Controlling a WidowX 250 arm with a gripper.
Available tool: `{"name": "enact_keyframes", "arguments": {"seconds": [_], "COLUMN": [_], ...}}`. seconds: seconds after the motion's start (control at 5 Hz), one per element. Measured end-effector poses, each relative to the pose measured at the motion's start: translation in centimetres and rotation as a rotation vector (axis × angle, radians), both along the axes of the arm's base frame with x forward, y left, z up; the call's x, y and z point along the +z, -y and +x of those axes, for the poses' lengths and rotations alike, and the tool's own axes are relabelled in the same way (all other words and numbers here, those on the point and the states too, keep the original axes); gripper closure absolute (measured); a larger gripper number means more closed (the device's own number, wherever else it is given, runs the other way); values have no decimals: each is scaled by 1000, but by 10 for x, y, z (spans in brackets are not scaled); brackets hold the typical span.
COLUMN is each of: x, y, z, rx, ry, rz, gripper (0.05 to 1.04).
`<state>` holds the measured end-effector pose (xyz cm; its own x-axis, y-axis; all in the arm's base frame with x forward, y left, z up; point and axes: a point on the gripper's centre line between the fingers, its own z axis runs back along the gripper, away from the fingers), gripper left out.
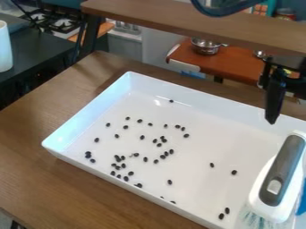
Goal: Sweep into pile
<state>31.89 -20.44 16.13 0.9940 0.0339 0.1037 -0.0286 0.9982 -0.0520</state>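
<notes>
1. Gripper (273, 107) hangs beyond the brush (278, 179), over the far right part of the white tray (209, 100). I cannot tell whether it is open or closed, and I see a gap between it and the brush handle, so I judge that it is not gripping the brush.
2. Black beans (123, 165) lie loose on the tray floor, thickest toward the near left wall. Stragglers sit near the far wall (172, 101), right of the middle (234, 172) and by the near right edge (227, 210). I judge the pile barely begun, if at all.
3. Taking the brush looks like the step in hand. Its bristles (254, 220) point toward the near edge of the tray, its grey handle (282, 170) slanting up and away. I would line up square across the handle, descend slowly and close around its middle so it can't twist.
4. Once it is held, I would start outside the stragglers and draw them toward the thick patch in short, low strokes, bristles just brushing the floor.
5. Pressing hard could flick beans away or shove the tray across the wooden table (36, 138). I would lift clear between strokes and ease off near the walls.
</notes>
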Motion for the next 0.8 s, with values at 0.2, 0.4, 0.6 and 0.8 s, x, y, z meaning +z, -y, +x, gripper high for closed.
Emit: {"name": "enact_keyframes", "arguments": {"seconds": [0.2,0.4,0.6,0.8], "x": [-15,-18,-18,-20], "y": [1,1,-2,-4], "z": [0,6,9,13], "rx": [-1,-3,-14,-14], "ry": [-35,-48,-36,-12], "rz": [21,22,30,40], "gripper": [83,83,83,83]}}
